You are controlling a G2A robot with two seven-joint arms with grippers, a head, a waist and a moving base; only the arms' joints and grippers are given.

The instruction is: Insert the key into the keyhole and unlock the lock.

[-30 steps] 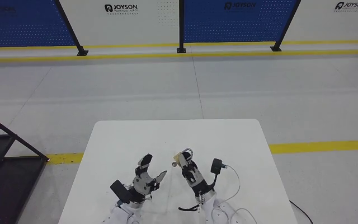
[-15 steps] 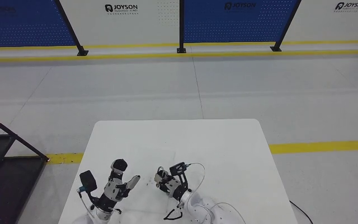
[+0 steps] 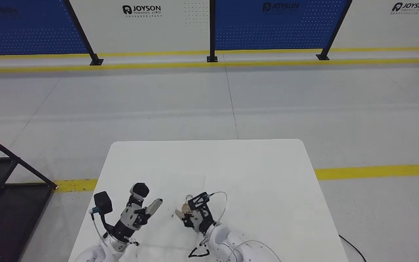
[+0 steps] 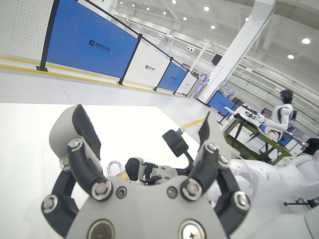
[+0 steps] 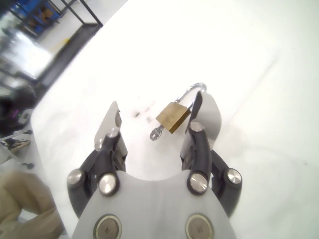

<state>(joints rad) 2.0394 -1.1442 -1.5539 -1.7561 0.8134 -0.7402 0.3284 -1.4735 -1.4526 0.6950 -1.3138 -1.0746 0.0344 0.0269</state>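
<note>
A brass padlock (image 5: 173,118) lies on the white table (image 5: 189,30) with a silver key (image 5: 155,134) stuck in its keyhole and its shackle (image 5: 192,89) swung out. My right gripper (image 5: 156,103) is open around it, and the lock rests close against one finger (image 5: 197,105). In the top view the padlock (image 3: 185,209) sits near the table's front edge at my right gripper (image 3: 190,213). My left gripper (image 3: 149,198) hovers open just to the left, holding nothing. In the left wrist view the left gripper (image 4: 143,120) points out over the table toward the hall.
A thin cable (image 3: 219,196) loops off my right wrist over the table. A black metal rack (image 3: 19,171) stands on the floor left of the table. The far half of the tabletop (image 3: 216,164) is bare white.
Both arms have drawn back toward the front edge and shifted left. The padlock, carried higher in the right gripper a second ago, is now down on the table between that gripper's open fingers.
</note>
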